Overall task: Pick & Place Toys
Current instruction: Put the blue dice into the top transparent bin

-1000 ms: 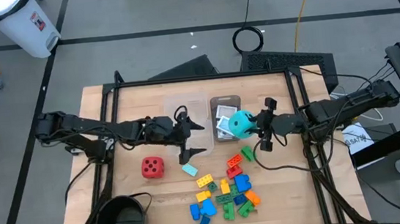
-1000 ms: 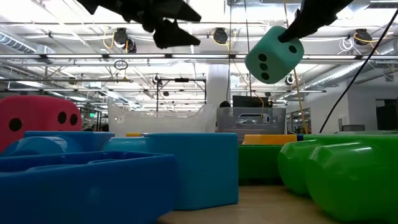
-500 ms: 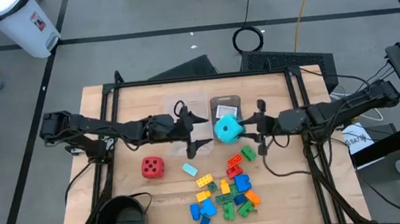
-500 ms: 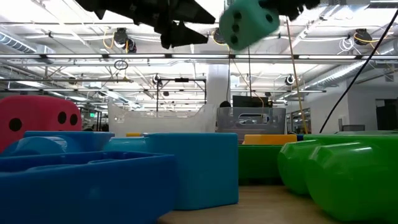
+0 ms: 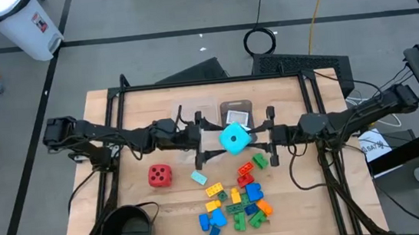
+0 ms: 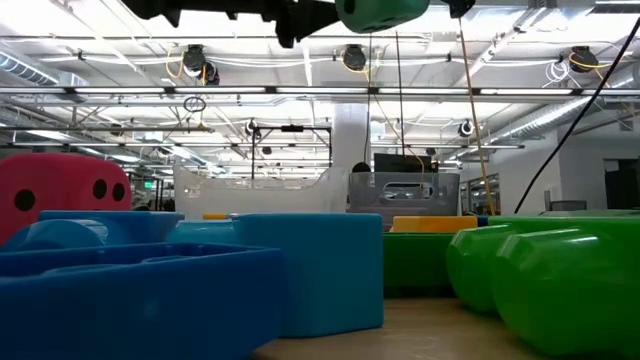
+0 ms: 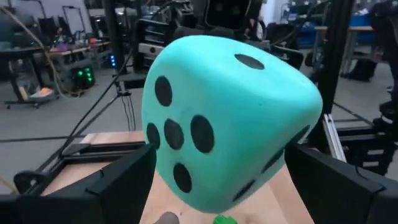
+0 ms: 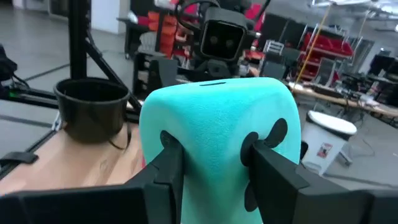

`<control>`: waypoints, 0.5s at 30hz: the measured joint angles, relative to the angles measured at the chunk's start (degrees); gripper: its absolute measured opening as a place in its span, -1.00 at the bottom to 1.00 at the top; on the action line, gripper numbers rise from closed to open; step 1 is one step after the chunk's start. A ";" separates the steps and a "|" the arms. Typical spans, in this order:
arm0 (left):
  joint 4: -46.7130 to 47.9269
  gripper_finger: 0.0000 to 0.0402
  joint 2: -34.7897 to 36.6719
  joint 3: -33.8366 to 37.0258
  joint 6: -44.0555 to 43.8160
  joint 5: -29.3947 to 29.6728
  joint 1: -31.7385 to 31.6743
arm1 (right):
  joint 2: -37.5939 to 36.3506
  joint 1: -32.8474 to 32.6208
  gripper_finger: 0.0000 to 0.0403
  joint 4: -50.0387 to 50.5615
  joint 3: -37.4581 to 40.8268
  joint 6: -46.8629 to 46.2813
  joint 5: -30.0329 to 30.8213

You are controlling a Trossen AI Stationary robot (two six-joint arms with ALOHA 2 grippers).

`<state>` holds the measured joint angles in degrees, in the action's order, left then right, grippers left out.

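Above the desk, mid-air at ctr, the teal die is clamped by the right gripper — fingers pressed into its sides. The left gripper is spread wide just beside it, fingers either side. The red die is seen on the wood; small bricks are heaped nr the front.

Bright, even overhead light; ceiling strip lamps glare in low view, nearest blue plastic brick blurred w/ closeness.
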<state>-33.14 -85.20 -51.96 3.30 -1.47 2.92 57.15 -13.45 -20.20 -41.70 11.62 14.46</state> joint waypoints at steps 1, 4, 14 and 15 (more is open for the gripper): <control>-0.28 0.77 -0.08 0.00 0.63 -0.34 0.00 | 0.43 0.25 -0.40 -0.72 0.14 0.00 -0.87; -3.55 0.77 -1.51 0.02 2.49 -1.42 0.17 | 1.82 0.75 -0.40 -3.30 0.27 -0.63 -4.08; -10.76 0.72 -6.05 0.28 1.46 -6.39 0.04 | 6.36 2.34 -0.41 -10.87 0.12 -0.93 -7.26; -11.22 0.67 -5.96 0.28 1.18 -6.39 0.06 | 6.38 2.36 -0.41 -10.67 0.08 -1.12 -7.24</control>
<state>-44.36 -91.16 -51.68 4.48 -7.85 2.98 63.53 -11.09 -30.87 -41.62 10.49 7.22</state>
